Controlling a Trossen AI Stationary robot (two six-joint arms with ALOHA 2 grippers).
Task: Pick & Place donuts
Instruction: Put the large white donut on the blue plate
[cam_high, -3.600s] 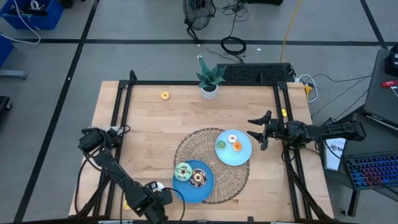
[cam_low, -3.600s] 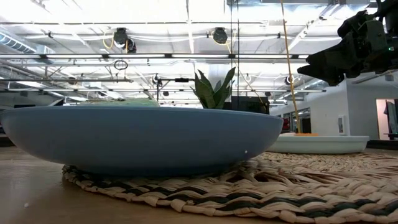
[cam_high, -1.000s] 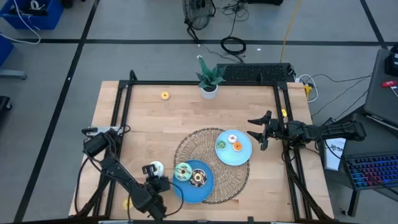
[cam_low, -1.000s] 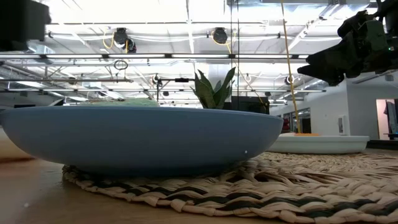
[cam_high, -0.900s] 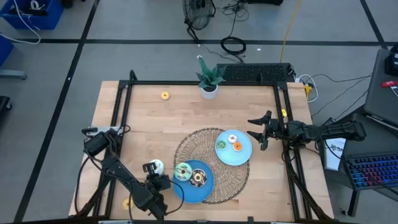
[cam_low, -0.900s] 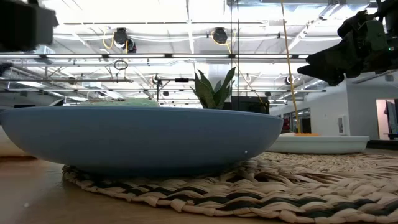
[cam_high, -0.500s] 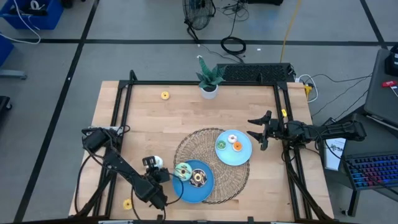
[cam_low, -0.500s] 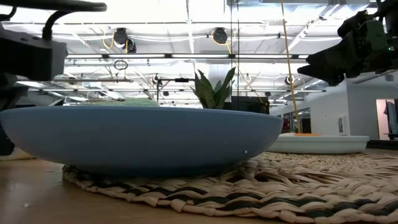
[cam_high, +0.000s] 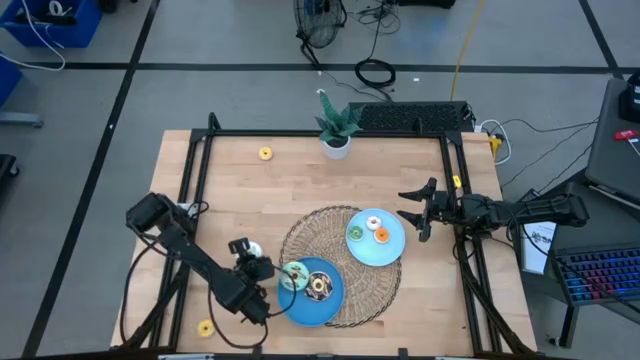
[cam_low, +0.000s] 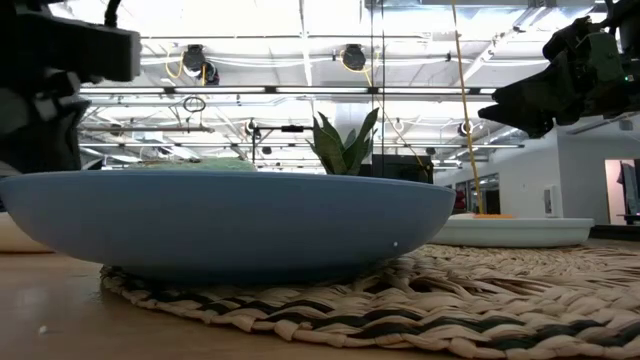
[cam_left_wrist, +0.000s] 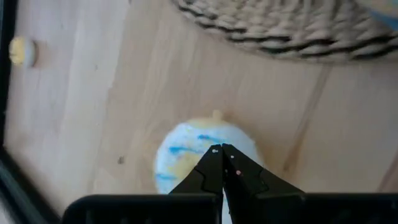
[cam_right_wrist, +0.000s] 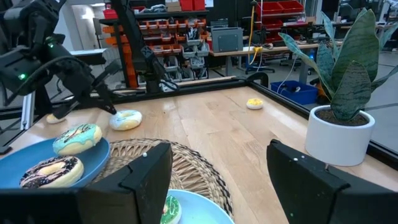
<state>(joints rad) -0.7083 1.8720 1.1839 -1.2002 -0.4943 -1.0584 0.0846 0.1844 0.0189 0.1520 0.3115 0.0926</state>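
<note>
Both wrist views show it — jaws shut over a blue-streaked donut (cam_left_wrist: 205, 149).

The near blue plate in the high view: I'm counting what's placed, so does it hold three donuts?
No, the near blue plate holds only two, a teal donut and a chocolate donut.

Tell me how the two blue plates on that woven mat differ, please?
The near plate holds a teal-iced donut and a chocolate donut; the far plate holds a white-iced donut, an orange one and a green one. The near plate is a deeper blue, the far plate paler. The left gripper is beside the near plate; the right gripper waits beside the far plate. Both sit on the woven mat.
</note>
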